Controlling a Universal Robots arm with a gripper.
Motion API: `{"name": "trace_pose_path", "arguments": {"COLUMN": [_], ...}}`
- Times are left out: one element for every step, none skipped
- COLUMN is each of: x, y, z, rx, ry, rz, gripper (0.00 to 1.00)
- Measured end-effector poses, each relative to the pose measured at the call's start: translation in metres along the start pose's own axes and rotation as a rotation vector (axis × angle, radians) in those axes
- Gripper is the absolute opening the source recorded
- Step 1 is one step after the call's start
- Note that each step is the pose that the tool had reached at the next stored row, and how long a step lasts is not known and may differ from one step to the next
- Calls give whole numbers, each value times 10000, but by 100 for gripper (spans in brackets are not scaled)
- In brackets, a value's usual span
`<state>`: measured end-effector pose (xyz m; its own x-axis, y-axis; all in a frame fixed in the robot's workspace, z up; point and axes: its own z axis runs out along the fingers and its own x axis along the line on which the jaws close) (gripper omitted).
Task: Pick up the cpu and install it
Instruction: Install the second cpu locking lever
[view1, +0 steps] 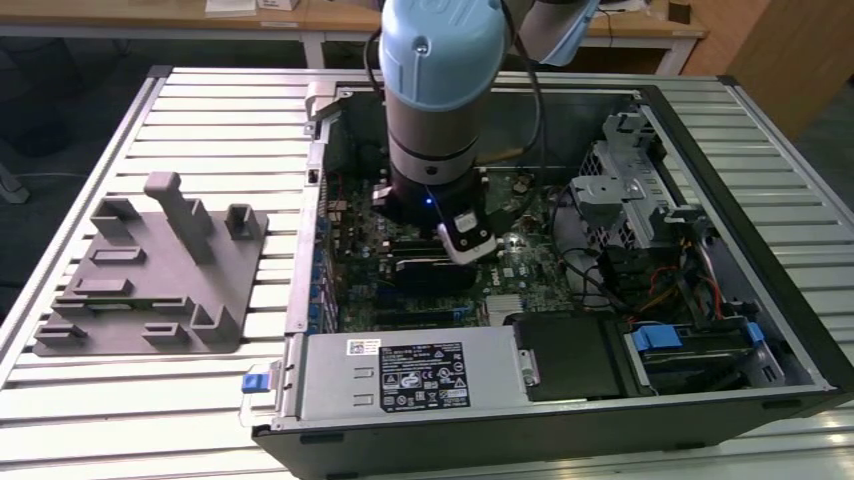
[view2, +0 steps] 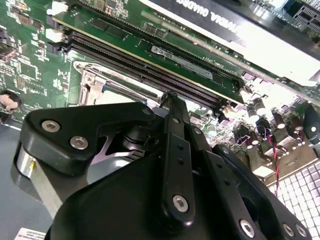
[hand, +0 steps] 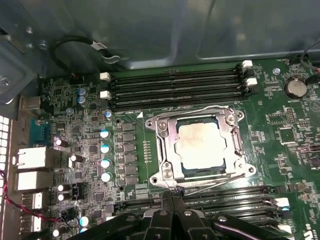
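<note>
The cpu (hand: 200, 145), a small square chip with a pale metal top, lies flat inside the metal socket frame (hand: 162, 150) on the green motherboard (hand: 280, 135). My gripper (hand: 173, 192) is shut with nothing between its fingertips, which meet just outside the frame's edge and are off the chip. In the second wrist view the gripper (view2: 170, 96) tapers to a closed tip over a corner of the socket frame (view2: 92, 82). In the exterior view the arm (view1: 430, 120) reaches straight down into the open computer case (view1: 320, 200).
Memory slots (hand: 175, 85) run along both sides of the socket. A black graphics card (view2: 240, 25) lies close by. The case holds a power supply (view1: 400, 375), a drive cage (view1: 627, 180) and cables (view1: 667, 290). A grey fixture (view1: 147, 270) sits on the slatted table at the exterior view's left.
</note>
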<state>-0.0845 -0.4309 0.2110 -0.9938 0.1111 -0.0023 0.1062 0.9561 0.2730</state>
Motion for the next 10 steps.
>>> {"name": "trace_pose_path", "arguments": {"x": [6, 10, 13, 15, 15, 16, 15, 15, 16, 19], "y": [-3, -6, -9, -11, -12, -13, -14, -15, -16, -15], "z": [10, 19, 27, 32, 35, 39, 45, 50, 55, 60], "rx": [-20, -29, -34, -38, -50, -64, -76, -80, -83, -86], "ry": [2, 3, 4, 6, 8, 9, 8, 8, 9, 10], "rz": [-1, 0, 0, 0, 0, 2, 2, 2, 2, 2], "gripper": [11, 11, 11, 11, 11, 11, 11, 11, 11, 11]}}
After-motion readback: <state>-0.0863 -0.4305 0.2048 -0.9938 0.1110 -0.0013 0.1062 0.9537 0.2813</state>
